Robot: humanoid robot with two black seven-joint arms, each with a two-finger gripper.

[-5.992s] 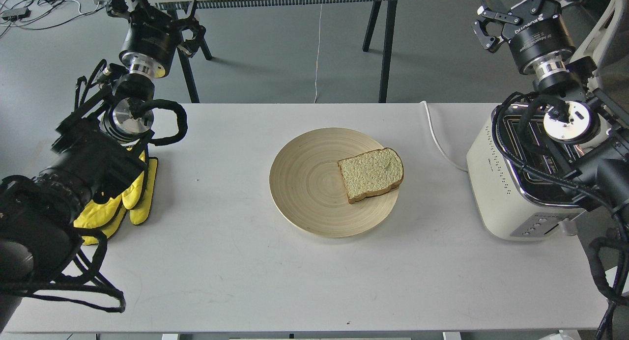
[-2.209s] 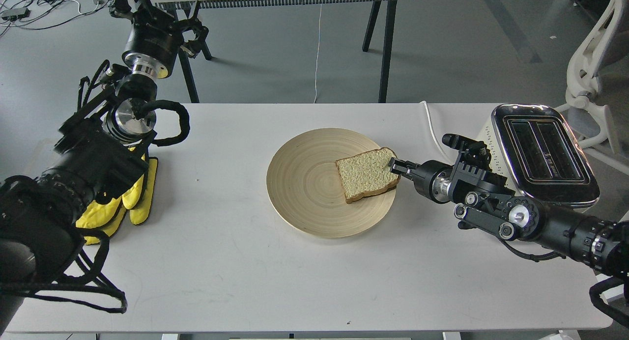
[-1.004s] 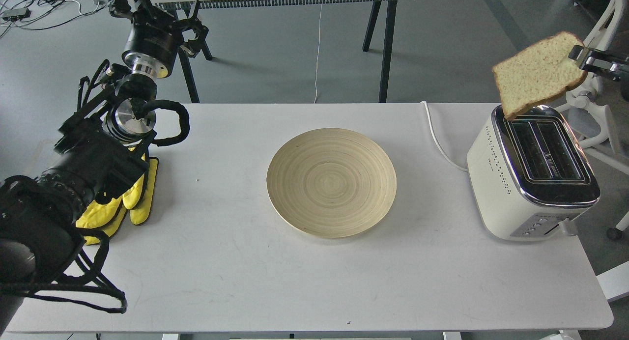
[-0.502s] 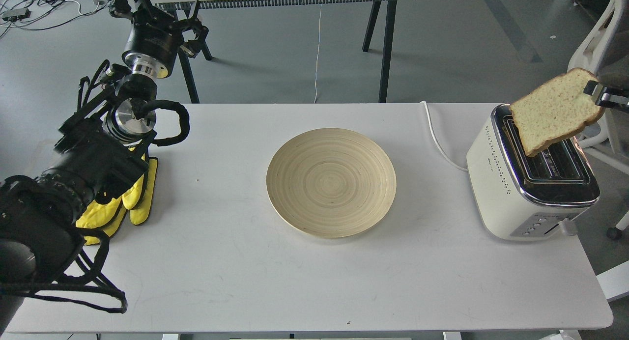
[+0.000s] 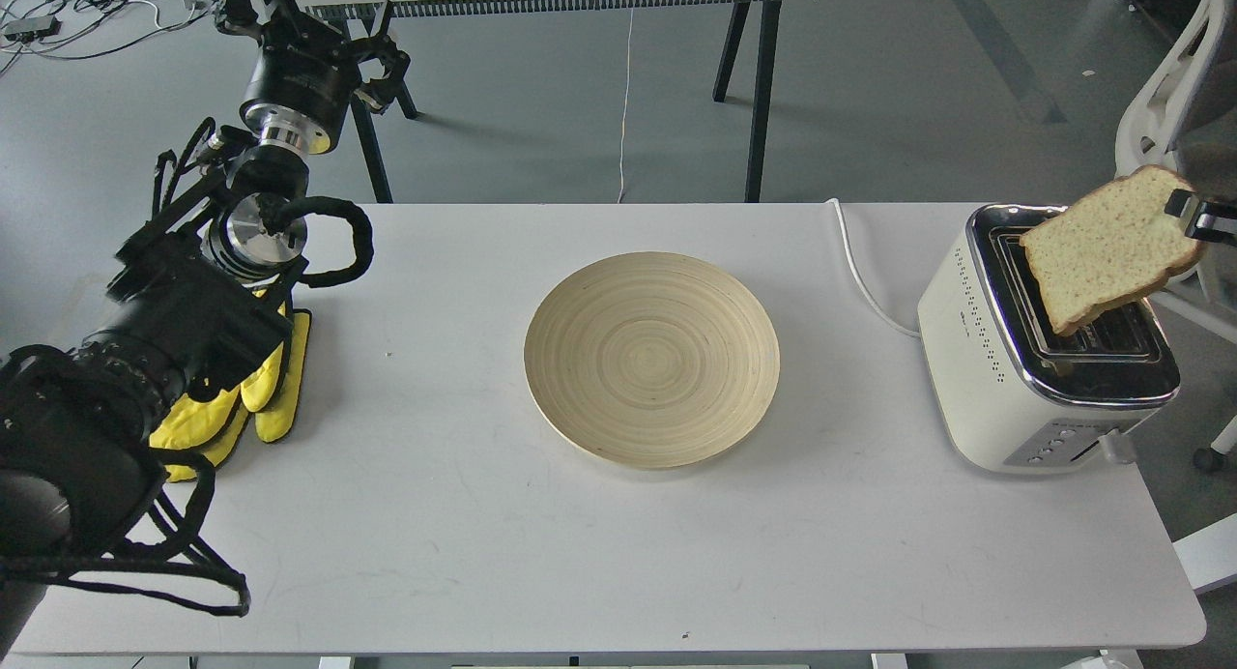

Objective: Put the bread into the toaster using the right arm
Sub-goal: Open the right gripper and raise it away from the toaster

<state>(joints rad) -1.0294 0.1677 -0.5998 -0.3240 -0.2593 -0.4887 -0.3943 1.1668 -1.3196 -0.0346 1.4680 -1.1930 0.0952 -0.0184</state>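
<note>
Right gripper (image 5: 1191, 218) clamped on the top edge of the bread (image 5: 1108, 247), mostly cut off at the frame edge. Slice hangs tilted above the slots of the toaster (image 5: 1005, 379). Left gripper (image 5: 290, 16) raised past the table (image 5: 435, 514); finger state unreadable.

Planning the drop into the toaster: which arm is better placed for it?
Right. Its tool grips the bread directly over the toaster slots; the left tool is far across the table, holding nothing.
</note>
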